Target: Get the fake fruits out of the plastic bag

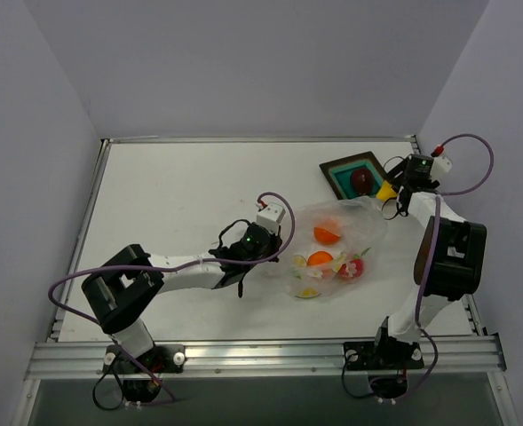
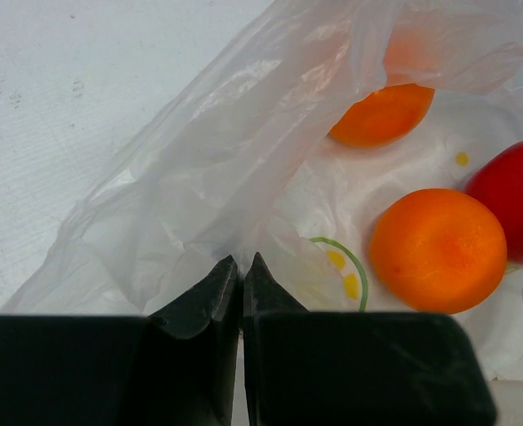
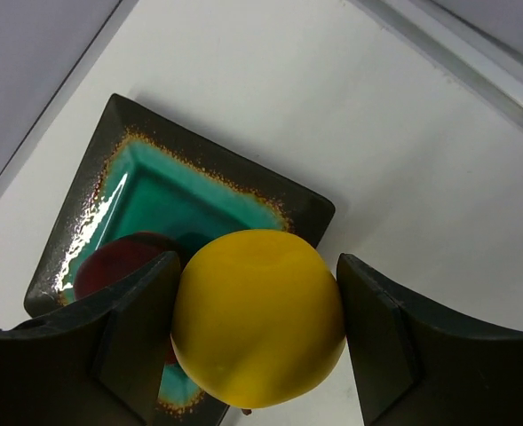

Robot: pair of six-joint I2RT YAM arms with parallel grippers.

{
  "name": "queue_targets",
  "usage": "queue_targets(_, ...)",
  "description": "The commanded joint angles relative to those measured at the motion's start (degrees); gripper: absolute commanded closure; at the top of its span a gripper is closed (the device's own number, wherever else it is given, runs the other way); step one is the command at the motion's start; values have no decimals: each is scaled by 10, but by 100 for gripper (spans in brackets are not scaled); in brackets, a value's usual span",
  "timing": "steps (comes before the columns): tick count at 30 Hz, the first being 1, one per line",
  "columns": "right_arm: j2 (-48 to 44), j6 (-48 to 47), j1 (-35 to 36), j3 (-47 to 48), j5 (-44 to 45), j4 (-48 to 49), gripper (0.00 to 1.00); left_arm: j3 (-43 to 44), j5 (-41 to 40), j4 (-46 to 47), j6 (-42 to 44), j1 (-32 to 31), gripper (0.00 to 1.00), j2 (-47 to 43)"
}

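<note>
Pear (image 3: 257, 333) sits gripped in right tool (image 3: 254, 293) beside tray (image 3: 225, 167) corner.

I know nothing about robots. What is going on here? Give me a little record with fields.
left gripper: shut, pinching the edge of the plastic bag
right gripper: holding the yellow pear by a corner of the tray
in bag: orange ball, second orange ball, red apple
on tray: dark red fruit
</note>
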Motion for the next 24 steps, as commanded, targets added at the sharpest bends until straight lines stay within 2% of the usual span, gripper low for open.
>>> queue_targets(1, 33, 1, -2, 33, -46, 57, 63, 7, 2, 10, 2, 2, 98, -21)
queue_targets(7, 107, 8, -2, 71, -64, 61, 62, 6, 2, 11, 1, 2, 98, -22)
queue_targets(8, 110, 10, -2, 71, -88, 66, 62, 6, 3, 11, 1, 2, 98, -21)
queue_targets(10, 118, 13, -1, 71, -92, 68, 59, 6, 3, 13, 1, 2, 98, -22)
queue_targets(11, 119, 14, -1, 71, -94, 67, 57, 6, 3, 13, 1, 2, 98, -22)
queue_targets(12, 119, 14, -1, 70, -96, 67, 46, 6, 4, 14, 1, 2, 98, -22)
queue_targets(14, 112, 11, -1, 68, -98, 66, 36, 6, 5, 14, 1, 1, 98, -23)
queue_targets(15, 108, 11, -2, 67, -97, 65, 27, 6, 6, 15, 1, 1, 98, -22)
queue_targets(18, 91, 14, -2, 71, -94, 56, 13, 6, 6, 16, 1, 0, 98, -21)
queue_targets(21, 54, 16, -2, 66, -77, 32, 5, 6, 5, 17, 0, -1, 98, -21)
queue_targets(24, -8, 18, -2, 43, -72, 16, 5, 6, 8, 16, 2, -3, 98, -22)
